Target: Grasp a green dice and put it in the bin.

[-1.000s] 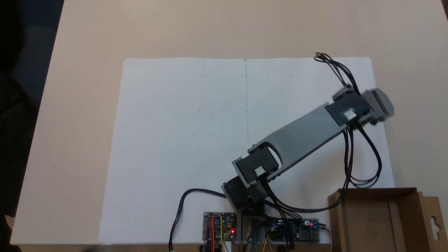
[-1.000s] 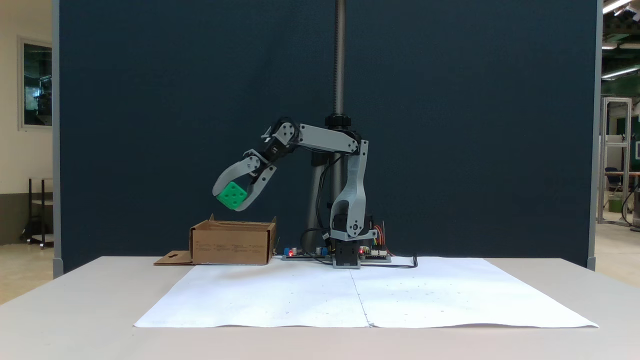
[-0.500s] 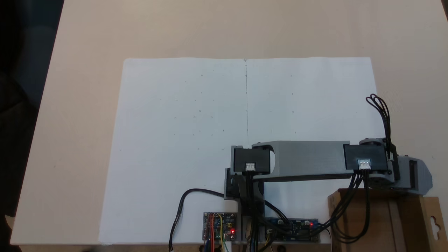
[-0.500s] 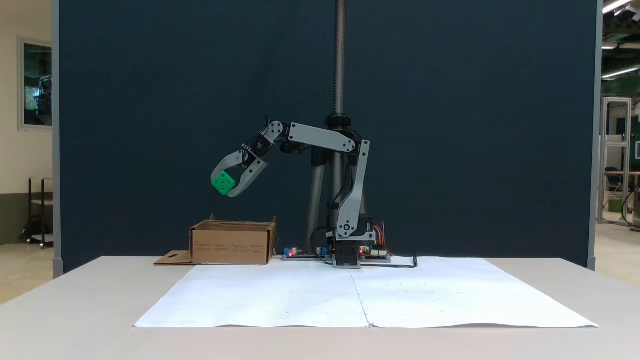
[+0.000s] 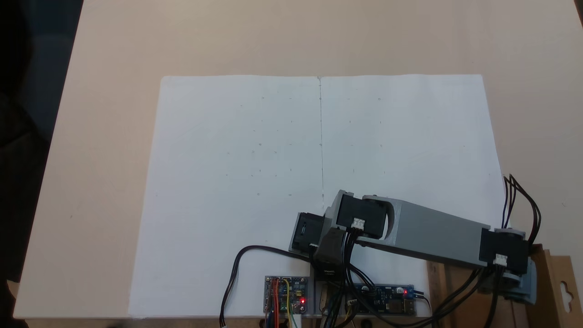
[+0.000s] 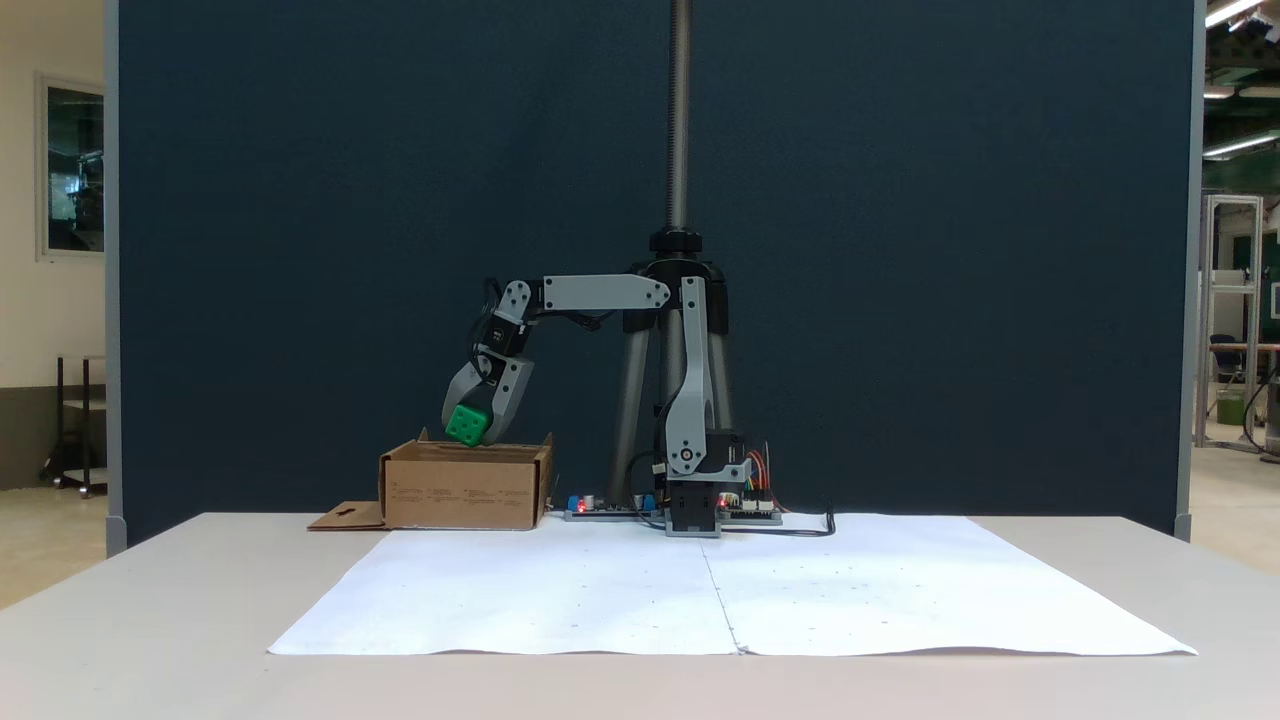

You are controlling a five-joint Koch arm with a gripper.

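Observation:
The green dice [image 6: 466, 425] hangs just above the open top of the bin [image 6: 465, 486], a brown cardboard box. My gripper [image 6: 470, 428] points down and is shut on the dice, one grey finger on each side of it. In a fixed view from above, the arm reaches to the lower right over the bin [image 5: 549, 291], and the wrist hides the dice and the fingertips there.
A white paper sheet [image 5: 273, 159] covers the table's middle. Circuit boards [image 5: 285, 300] and cables lie by the arm's base, close to the bin. The bin's flap [image 5: 565, 287] with its hang-hole sticks out at the far right. A tripod pole [image 6: 680, 120] stands behind the arm.
The arm has swung farther toward the bin and lowered. The dice, held high earlier, now sits just above the bin's rim, still in the gripper.

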